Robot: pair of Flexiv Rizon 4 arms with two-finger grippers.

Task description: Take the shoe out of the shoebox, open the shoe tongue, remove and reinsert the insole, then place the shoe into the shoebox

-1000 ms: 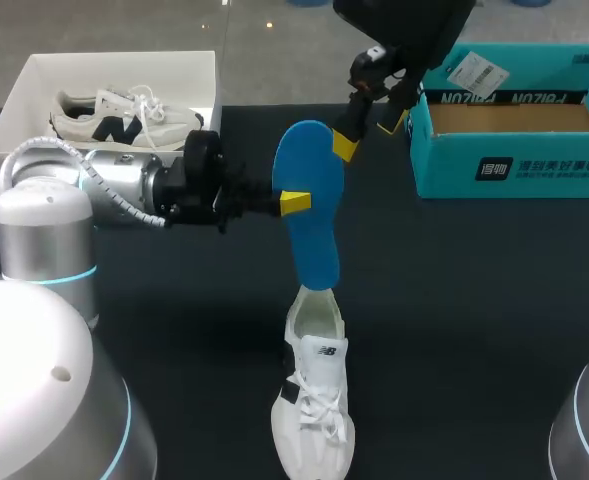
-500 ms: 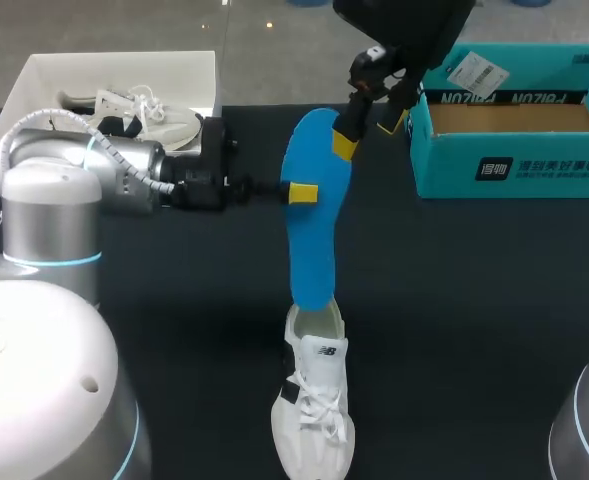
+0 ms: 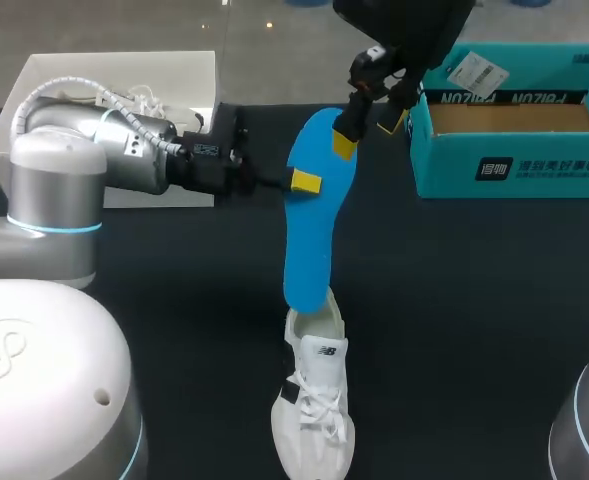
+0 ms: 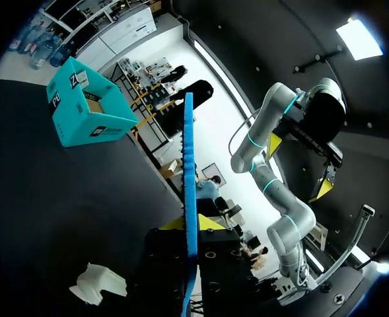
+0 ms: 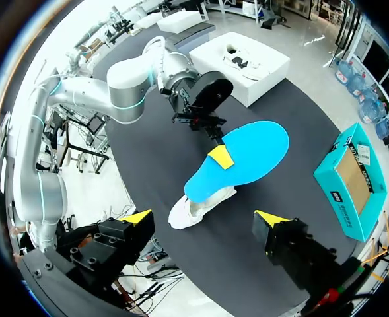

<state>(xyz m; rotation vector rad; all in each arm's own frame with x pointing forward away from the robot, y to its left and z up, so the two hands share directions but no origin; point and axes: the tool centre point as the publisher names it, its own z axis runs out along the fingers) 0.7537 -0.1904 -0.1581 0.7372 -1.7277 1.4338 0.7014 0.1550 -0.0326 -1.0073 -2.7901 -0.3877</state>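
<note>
We find print on the teal shoebox (image 3: 514, 175), at two o'clock on the surface (image 3: 474, 320) in the head view. A dark band of white letters runs upside down along its inner back wall, and a dark label with white characters sits on its front wall. A white tag (image 3: 473, 70) with a barcode lies at the box's ten o'clock corner. The white shoe (image 3: 314, 410), at six o'clock, bears a small dark mark on its tongue, too small to read.

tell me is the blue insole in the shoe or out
Mostly out: the blue insole stands above the white shoe, only its lower tip at the opening, clamped in the left pincer.
</note>
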